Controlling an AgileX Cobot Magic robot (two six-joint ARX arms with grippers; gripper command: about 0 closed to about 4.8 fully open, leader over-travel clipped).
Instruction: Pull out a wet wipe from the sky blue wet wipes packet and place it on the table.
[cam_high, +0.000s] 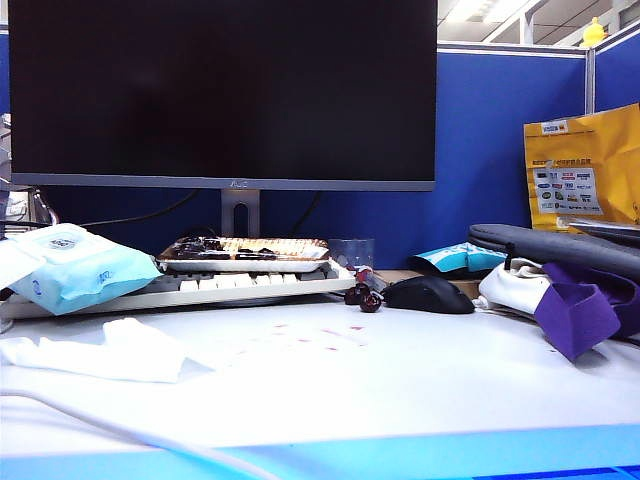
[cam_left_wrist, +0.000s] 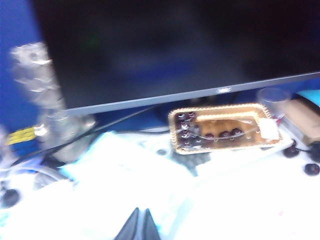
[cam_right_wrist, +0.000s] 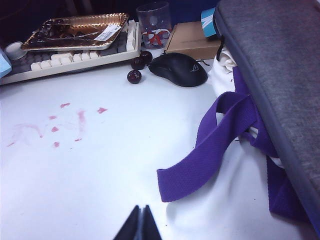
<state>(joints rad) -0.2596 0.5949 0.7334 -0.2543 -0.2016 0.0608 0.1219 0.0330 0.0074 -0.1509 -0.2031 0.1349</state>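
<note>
With the wet wipe already lying crumpled and flat on the desk, just in front of the sky blue wet wipes packet, you can judge the placing step as done or all but done. Neither arm shows in the exterior view, so what you have of them comes from the wrist cameras.

Your left tool is clenched, tips pressed together with nothing between them. It hangs above the packet's side of the desk; in its blurred view a pale blue-white mass lies under and beyond the tips, probably the packet and the wipe, but you cannot separate them there. It touches neither as far as you can tell.

Your right tool is likewise clenched and empty, over bare desk near the purple strap, well apart from the wipe.

If anything is left, it is only to check that the sheet lies fully free of the packet's flap. The exterior view suggests a gap between them, so your next move is likely just to clear the left arm away without dragging the wipe.
</note>
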